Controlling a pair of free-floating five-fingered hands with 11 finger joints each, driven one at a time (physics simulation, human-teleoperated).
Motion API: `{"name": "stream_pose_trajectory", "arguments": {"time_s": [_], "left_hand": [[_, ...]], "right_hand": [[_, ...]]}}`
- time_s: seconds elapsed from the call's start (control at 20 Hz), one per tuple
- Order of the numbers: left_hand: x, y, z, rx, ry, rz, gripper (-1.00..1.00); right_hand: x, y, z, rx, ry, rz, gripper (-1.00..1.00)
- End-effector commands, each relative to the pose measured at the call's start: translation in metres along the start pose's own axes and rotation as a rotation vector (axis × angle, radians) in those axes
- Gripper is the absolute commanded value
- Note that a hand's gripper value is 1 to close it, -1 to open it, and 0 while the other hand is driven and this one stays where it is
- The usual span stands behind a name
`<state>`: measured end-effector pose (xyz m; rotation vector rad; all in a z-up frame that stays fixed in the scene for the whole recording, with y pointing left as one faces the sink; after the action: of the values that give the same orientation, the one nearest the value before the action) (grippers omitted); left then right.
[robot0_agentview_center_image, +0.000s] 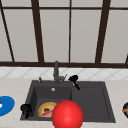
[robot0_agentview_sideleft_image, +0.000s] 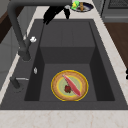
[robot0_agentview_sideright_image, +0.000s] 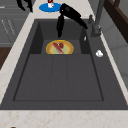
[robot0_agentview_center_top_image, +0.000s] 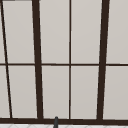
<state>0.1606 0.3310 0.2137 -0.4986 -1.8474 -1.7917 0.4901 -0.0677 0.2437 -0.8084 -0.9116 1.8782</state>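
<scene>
While the right hand (robot0_agentview_center_image: 74, 79) hovers with relaxed, straight fingers beside the faucet (robot0_agentview_center_image: 56, 71), the sink's drainboard side lies below it; the left hand (robot0_agentview_center_image: 25, 109), fingers curled, hangs at the sink's left edge.

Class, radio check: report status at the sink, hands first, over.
Left hand curled at the sink's front left edge, holding nothing. Right hand open, hovering beside the dark faucet. Round yellow plate with red food in the basin.

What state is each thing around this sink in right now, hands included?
Left hand: in the air at the sink's front left corner, fingers curled, holding nothing.
Right hand: in the air near the faucet, fingers straight, pointing down.
Yellow plate: flat on the basin floor, food on it.
Faucet: no water running.
Blue plate: flat on the left counter.
Red ball: in front of the sink.
</scene>
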Motion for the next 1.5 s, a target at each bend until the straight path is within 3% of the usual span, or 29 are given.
{"name": "stream_pose_trajectory", "arguments": {"time_s": [0.0, 0.1, 0.2, 0.45, 0.85, 1.45], "left_hand": [[0.0, 0.0, 0.0, 0.0, 0.0, 0.0, 0.0], [0.0, 0.0, 0.0, 0.0, 0.0, 0.0, 0.0], [0.0, 0.0, 0.0, 0.0, 0.0, 0.0, 0.0], [0.0, 0.0, 0.0, 0.0, 0.0, 0.0, 0.0], [0.0, 0.0, 0.0, 0.0, 0.0, 0.0, 0.0], [0.0, 0.0, 0.0, 0.0, 0.0, 0.0, 0.0]], "right_hand": [[0.011, 0.006, 0.013, -0.013, -0.027, -0.07, -1.0], [0.017, 0.005, 0.015, -0.042, 0.0, -0.09, -1.0], [0.024, 0.009, 0.022, -0.044, 0.006, -0.066, -1.0], [0.037, 0.02, 0.032, -0.074, 0.057, -0.121, -1.0], [0.053, 0.044, 0.03, -0.059, 0.125, -0.18, -1.0], [0.078, 0.074, 0.027, -0.009, 0.197, -0.207, -1.0]]}}
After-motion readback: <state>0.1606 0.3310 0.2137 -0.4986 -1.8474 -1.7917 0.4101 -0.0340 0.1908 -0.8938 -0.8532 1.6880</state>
